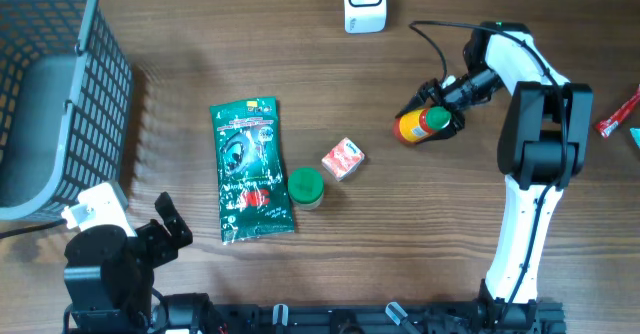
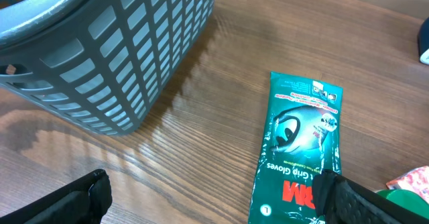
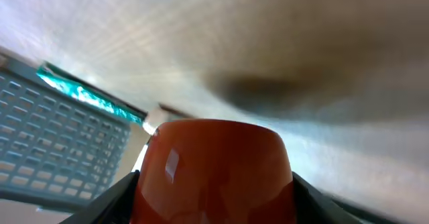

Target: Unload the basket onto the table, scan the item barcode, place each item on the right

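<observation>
While the left gripper (image 1: pixel 172 224) hangs with its jaws wide apart and empty at the near left corner of the table (image 1: pixel 200 54), the right gripper (image 1: pixel 432 122) has the task's item: a small bottle (image 1: pixel 412 128) with a red-orange body, a yellow label and a green cap, out on the right half of the tabletop. In the right wrist view the red-orange body fills the space between the dark fingers (image 3: pixel 110 204), which lie against both its sides, so the jaws look clamped on the body. Whether the bottle is clear of the wood I cannot tell. Its long axis runs in line with the fingers, cap toward the wrist and red-orange body pointing toward the middle of the table. What matters for the coming move is the white scanner (image 1: pixel 365 2) at the far edge. It lies beyond the bottle and to its left, well apart from it but much nearer to this arm than to the left one. My reading is that the right arm must carry the bottle that way and turn it until the barcode faces the scanner.
</observation>
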